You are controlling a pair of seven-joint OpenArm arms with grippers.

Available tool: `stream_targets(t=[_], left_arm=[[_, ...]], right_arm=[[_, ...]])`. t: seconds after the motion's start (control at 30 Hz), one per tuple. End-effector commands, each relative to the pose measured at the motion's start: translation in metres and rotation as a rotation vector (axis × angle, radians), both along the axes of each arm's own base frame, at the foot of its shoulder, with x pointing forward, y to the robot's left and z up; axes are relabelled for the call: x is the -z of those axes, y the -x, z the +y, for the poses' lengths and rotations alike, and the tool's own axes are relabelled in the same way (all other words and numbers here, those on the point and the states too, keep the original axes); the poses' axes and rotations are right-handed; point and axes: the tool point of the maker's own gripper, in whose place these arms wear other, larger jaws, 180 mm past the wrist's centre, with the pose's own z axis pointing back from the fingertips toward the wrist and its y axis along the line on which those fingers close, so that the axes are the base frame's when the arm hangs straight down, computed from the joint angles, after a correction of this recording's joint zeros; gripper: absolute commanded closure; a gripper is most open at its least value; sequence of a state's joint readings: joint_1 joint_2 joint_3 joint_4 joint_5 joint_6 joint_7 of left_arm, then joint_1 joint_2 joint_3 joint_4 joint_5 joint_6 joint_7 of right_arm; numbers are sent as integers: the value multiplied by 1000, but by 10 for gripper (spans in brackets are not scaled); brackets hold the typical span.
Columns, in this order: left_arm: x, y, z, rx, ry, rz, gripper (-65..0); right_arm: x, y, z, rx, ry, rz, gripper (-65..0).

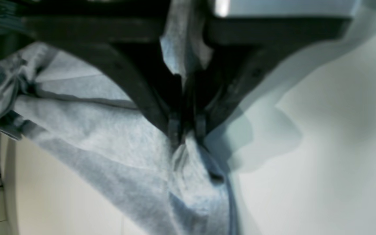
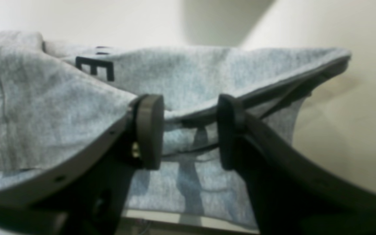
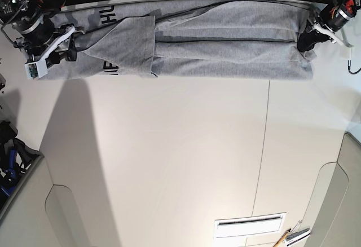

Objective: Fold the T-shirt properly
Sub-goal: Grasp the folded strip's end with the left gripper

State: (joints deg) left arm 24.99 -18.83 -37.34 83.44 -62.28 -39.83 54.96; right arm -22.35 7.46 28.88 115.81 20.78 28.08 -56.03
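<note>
Along the top edge of the base view, the T-shirt [image 3: 225, 44] lies stretched in a long folded band across the white table [image 3: 169, 162]. At upper right, the left claw [image 1: 187, 132] is clenched on a bunched pinch of grey fabric. At upper left, the right claw [image 2: 189, 130] stands released, its fingers [image 2: 148, 130] apart just before the hem, black lettering [image 2: 95, 67] showing behind.

Base overhead, far; wrist views close, sharing T-shirt [image 3: 225, 38].

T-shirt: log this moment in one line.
T-shirt stretched lengthwise on table | left end effector shut on T-shirt | right end effector open
</note>
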Motion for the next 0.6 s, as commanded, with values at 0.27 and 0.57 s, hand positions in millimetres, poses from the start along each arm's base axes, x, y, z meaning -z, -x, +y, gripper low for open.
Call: stream_targets(t=[0.27,0.57], left_arm=[[-63,-21,-28,94,175,-155,0],[-67,-15,-84,195,288,-160,0]], right_arm=[[-6,-3,-1,-3,4,-19,-267],[-3,0,-9,7,48,1,-267]])
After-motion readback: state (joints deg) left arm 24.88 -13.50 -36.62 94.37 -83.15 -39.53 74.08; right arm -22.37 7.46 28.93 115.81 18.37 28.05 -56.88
